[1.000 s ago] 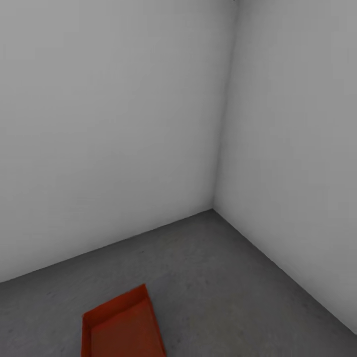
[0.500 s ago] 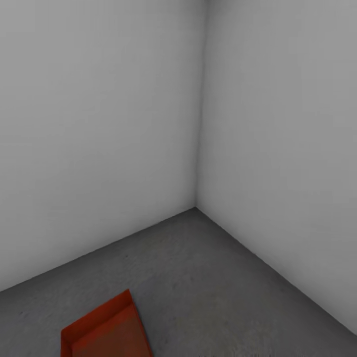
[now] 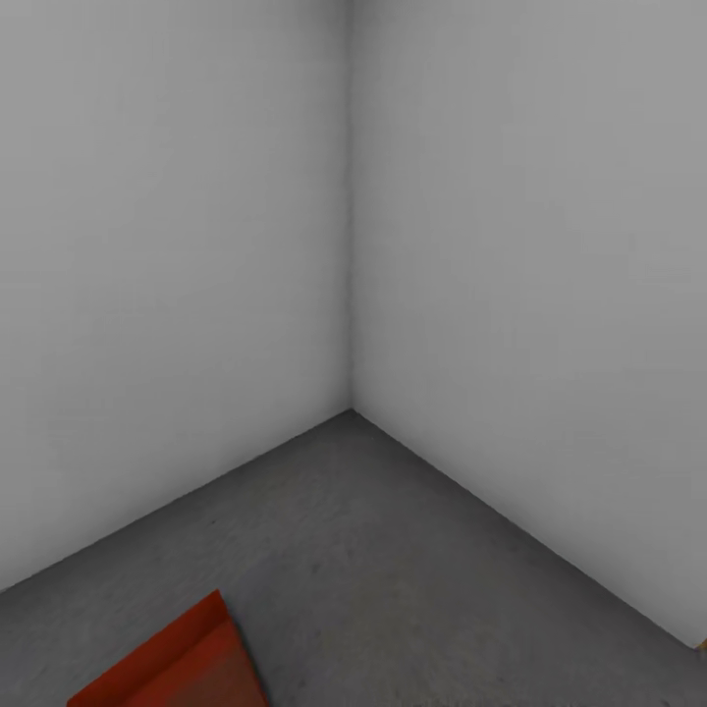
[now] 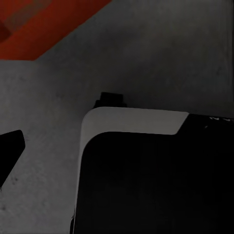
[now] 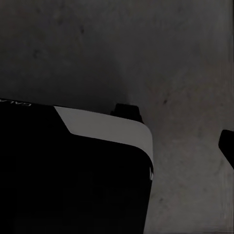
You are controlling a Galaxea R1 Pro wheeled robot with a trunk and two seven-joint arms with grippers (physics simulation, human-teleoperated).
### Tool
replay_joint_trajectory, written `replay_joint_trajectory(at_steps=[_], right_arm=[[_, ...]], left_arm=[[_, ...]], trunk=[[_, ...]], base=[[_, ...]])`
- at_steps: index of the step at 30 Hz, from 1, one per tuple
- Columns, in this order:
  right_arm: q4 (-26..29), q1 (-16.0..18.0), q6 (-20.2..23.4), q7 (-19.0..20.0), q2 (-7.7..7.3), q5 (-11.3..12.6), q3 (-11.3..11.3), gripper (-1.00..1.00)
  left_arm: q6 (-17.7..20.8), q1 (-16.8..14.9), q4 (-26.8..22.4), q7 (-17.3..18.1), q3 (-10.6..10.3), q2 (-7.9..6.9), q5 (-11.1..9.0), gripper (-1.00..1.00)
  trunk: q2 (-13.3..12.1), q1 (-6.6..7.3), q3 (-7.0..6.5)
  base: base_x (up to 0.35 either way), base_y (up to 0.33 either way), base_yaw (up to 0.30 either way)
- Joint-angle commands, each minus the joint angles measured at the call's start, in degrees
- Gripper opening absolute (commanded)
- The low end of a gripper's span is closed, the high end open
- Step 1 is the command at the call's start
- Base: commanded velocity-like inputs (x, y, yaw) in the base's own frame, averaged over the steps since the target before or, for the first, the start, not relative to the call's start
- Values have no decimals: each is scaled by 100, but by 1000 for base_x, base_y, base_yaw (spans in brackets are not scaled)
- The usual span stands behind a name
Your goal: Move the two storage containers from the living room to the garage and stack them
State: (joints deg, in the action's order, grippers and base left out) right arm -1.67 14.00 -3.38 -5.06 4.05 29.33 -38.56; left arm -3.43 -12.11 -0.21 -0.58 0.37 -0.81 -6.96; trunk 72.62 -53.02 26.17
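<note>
Garage corner: two plain white-grey walls [image 3: 196,245] meet over the dark grey concrete floor [image 3: 393,560]. One orange-red storage container [image 3: 182,663] lies on that floor at the near left of the head view, cut by the frame edge; its rim reads level. The left wrist view catches a corner of the same container [image 4: 44,24] on the concrete, well apart from the robot's black-and-white base [image 4: 146,170].

Both wrist cameras look down at floor and base. Dark tips show at the frame edges, too little to judge; pincer states, left and right: cannot tell. Nothing appears to be held.

Judgement: one container is placed, and the second is not stacked on it. The step in hand looks like transit. The next move calls for fetching the other container from the living room and setting it squarely onto this one.
</note>
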Motion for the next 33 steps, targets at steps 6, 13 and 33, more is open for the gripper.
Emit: replay_joint_trajectory(at_steps=[6, 13, 33], right_arm=[[-18, 7, -16, 1, 8, 55, -48, 100], [-18, 7, -11, 5, 8, 55, -46, 100], [-18, 7, -4, 5, 5, 55, -47, 100]], left_arm=[[-17, -2, 3, -1, -1, 1, -45, 100], [-17, -2, 3, 1, -1, 0, -44, 100], [-17, -2, 3, -3, -1, -1, -44, 100]], trunk=[[3, 0, 6], [3, 0, 6], [3, 0, 6]], base=[[0, 0, -289], [0, 0, -289], [0, 0, -289]])
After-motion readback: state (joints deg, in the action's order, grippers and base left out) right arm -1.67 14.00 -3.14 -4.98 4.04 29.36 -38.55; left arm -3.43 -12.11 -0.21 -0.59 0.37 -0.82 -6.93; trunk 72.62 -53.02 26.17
